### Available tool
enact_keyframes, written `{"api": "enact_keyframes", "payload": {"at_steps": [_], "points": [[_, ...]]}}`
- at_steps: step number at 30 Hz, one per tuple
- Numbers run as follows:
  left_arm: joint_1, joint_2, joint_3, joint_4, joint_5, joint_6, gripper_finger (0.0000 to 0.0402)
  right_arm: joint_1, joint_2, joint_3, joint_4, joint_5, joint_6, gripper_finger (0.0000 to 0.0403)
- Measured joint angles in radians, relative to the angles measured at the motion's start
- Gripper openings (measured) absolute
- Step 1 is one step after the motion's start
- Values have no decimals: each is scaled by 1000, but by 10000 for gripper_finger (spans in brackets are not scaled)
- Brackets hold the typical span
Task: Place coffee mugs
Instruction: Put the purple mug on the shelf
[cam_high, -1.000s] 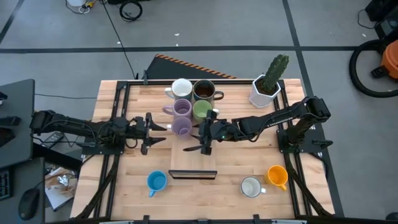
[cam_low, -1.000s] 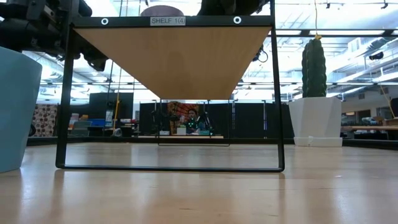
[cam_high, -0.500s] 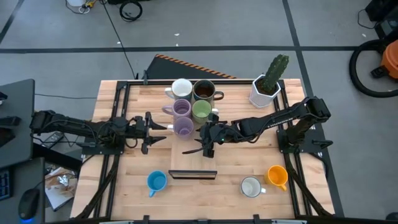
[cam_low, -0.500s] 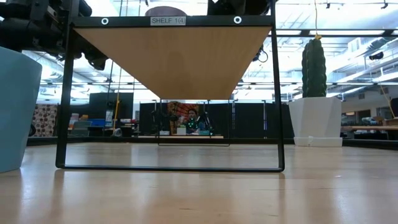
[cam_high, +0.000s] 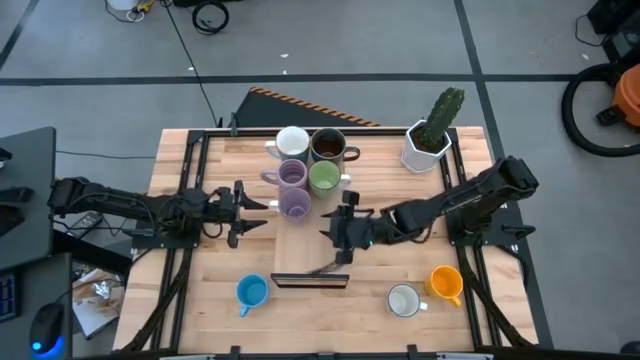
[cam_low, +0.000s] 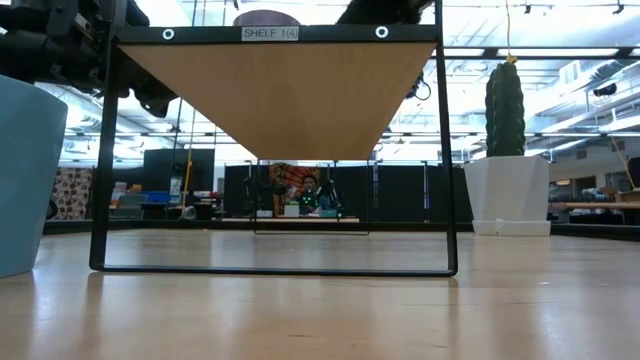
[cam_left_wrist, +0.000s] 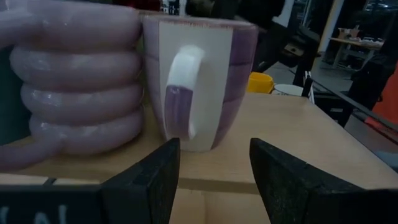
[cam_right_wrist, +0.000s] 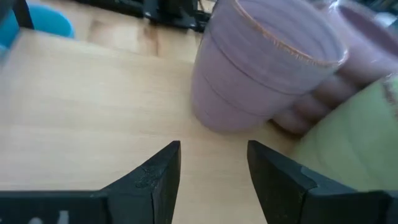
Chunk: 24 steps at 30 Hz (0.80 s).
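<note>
Five mugs stand on their bases on the raised wooden shelf: white, dark brown, ribbed lilac, light green and a second lilac. On the table's near part stand the blue, white and orange mugs. My left gripper is open, level, just left of the near lilac mug, its fingers short of the handle. My right gripper is open over the shelf, right of that mug, holding nothing.
A white faceted pot with a green cactus stands at the table's far right corner. The shelf's black frame rises above the tabletop in the low view, the blue mug beside it. Bare wood lies between the near mugs.
My right gripper has drawn back from the mugs, moving toward the table's right and near edge over the shelf, and has turned somewhat. It stays open. The mugs stand where they were.
</note>
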<state>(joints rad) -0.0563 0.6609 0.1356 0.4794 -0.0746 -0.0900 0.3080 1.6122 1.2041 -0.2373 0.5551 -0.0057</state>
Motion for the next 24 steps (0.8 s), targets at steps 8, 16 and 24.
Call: {"api": "enact_keyframes", "payload": {"at_steps": [8, 16, 24], "points": [[0, 0, 11, -7, -7, -4, 201, 62, 21, 0, 76, 109, -86, 190], [1, 0, 23, -32, -21, 5, 201, 57, 21, 6, 108, 94, -115, 190], [1, 0, 23, -61, -34, -3, 201, 69, 32, 199, -94, 80, -104, 189]]}}
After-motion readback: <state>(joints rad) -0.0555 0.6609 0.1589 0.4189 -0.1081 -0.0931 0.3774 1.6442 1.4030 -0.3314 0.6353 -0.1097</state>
